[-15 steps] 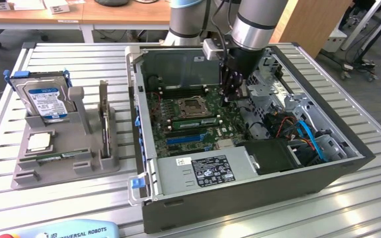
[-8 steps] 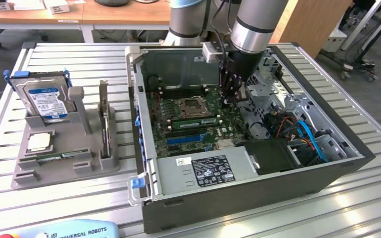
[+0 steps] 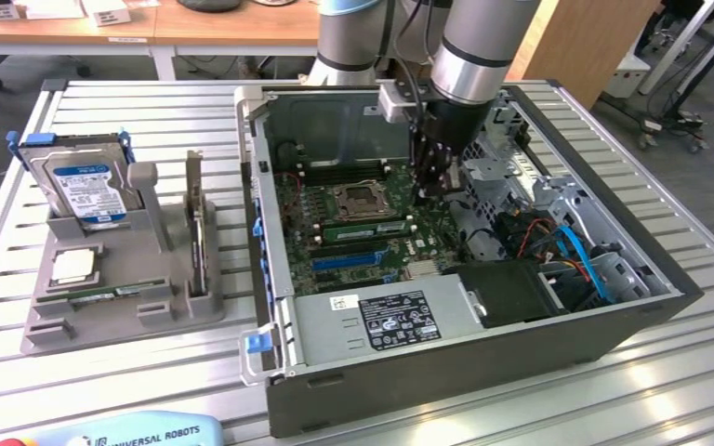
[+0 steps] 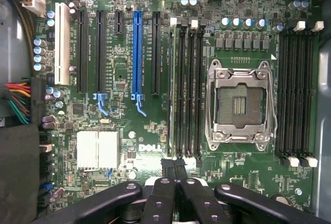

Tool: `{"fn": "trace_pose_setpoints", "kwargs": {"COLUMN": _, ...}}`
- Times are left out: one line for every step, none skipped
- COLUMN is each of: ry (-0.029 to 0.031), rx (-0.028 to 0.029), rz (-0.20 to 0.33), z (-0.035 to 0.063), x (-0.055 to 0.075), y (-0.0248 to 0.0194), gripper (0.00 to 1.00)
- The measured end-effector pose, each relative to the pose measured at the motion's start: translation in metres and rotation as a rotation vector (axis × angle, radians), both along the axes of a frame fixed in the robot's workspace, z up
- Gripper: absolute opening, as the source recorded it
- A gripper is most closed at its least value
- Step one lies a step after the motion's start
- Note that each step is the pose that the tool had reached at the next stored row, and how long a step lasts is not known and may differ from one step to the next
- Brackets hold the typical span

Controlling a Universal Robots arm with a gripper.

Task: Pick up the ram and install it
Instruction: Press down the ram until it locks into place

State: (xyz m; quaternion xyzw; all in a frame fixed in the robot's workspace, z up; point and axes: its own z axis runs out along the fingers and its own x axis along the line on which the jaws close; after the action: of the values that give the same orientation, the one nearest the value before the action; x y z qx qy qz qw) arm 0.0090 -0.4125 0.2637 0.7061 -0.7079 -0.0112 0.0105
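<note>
The claw (image 4: 174,168) is clenched, fingertips pressed together, low over the motherboard (image 4: 248,177) inside the open computer case (image 3: 456,362). Just beyond its tips the ram (image 4: 172,89) appears seated edge-on in a memory slot beside the CPU socket (image 4: 239,105), though it is hard to make out.

Inside the open computer case (image 3: 456,367), the closed gripper (image 3: 435,190) hangs over the motherboard (image 3: 295,209), just to the exterior view's right of the processor socket (image 3: 360,197). The ram (image 3: 367,228) sits just nearer than that socket. At the exterior view's left, a hard drive (image 3: 88,186) stands in a grey holder (image 3: 109,321).
</note>
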Motion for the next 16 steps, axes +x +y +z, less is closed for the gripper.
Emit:
{"fn": "trace_pose_setpoints", "kwargs": {"ry": 0.0, "rx": 0.0, "rz": 0.0, "z": -0.0009, "x": 0.0, "y": 0.0, "gripper": 0.1}}
{"fn": "trace_pose_setpoints", "kwargs": {"ry": -0.0001, "rx": 0.0001, "rz": 0.0, "z": -0.0019, "x": 0.0, "y": 0.0, "gripper": 0.1}}
{"fn": "trace_pose_setpoints", "kwargs": {"ry": 0.0, "rx": 0.0, "rz": 0.0, "z": -0.0027, "x": 0.0, "y": 0.0, "gripper": 0.1}}
{"fn": "trace_pose_setpoints", "kwargs": {"ry": 0.0, "rx": 0.0, "rz": 0.0, "z": -0.0035, "x": 0.0, "y": 0.0, "gripper": 0.1}}
{"fn": "trace_pose_setpoints", "kwargs": {"ry": 0.0, "rx": 0.0, "rz": 0.0, "z": -0.0044, "x": 0.0, "y": 0.0, "gripper": 0.1}}
{"fn": "trace_pose_setpoints", "kwargs": {"ry": 0.0, "rx": 0.0001, "rz": 0.0, "z": -0.0052, "x": 0.0, "y": 0.0, "gripper": 0.1}}
{"fn": "trace_pose_setpoints", "kwargs": {"ry": 0.0, "rx": 0.0, "rz": 0.0, "z": -0.0059, "x": 0.0, "y": 0.0, "gripper": 0.1}}
{"fn": "trace_pose_setpoints", "kwargs": {"ry": 0.0, "rx": 0.0, "rz": 0.0, "z": -0.0067, "x": 0.0, "y": 0.0, "gripper": 0.1}}
{"fn": "trace_pose_setpoints", "kwargs": {"ry": 0.0, "rx": 0.0, "rz": 0.0, "z": -0.0074, "x": 0.0, "y": 0.0, "gripper": 0.1}}
{"fn": "trace_pose_setpoints", "kwargs": {"ry": 0.0, "rx": 0.0, "rz": 0.0, "z": -0.0081, "x": 0.001, "y": 0.0, "gripper": 0.1}}
{"fn": "trace_pose_setpoints", "kwargs": {"ry": 0.0, "rx": 0.0, "rz": 0.0, "z": -0.0088, "x": 0.001, "y": 0.0, "gripper": 0.1}}
{"fn": "trace_pose_setpoints", "kwargs": {"ry": 0.0, "rx": 0.0, "rz": 0.0, "z": -0.0096, "x": 0.001, "y": 0.0, "gripper": 0.1}}
{"fn": "trace_pose_setpoints", "kwargs": {"ry": 0.0, "rx": 0.0, "rz": 0.0, "z": -0.0103, "x": 0.001, "y": 0.0, "gripper": 0.1}}
{"fn": "trace_pose_setpoints", "kwargs": {"ry": 0.0, "rx": -0.0001, "rz": 0.0, "z": -0.011, "x": 0.001, "y": 0.0, "gripper": 0.1}}
{"fn": "trace_pose_setpoints", "kwargs": {"ry": 0.0, "rx": 0.0001, "rz": 0.0, "z": -0.0117, "x": 0.001, "y": 0.0, "gripper": 0.1}}
{"fn": "trace_pose_setpoints", "kwargs": {"ry": -0.0001, "rx": 0.0, "rz": 0.0, "z": -0.0123, "x": 0.001, "y": 0.0, "gripper": 0.1}}
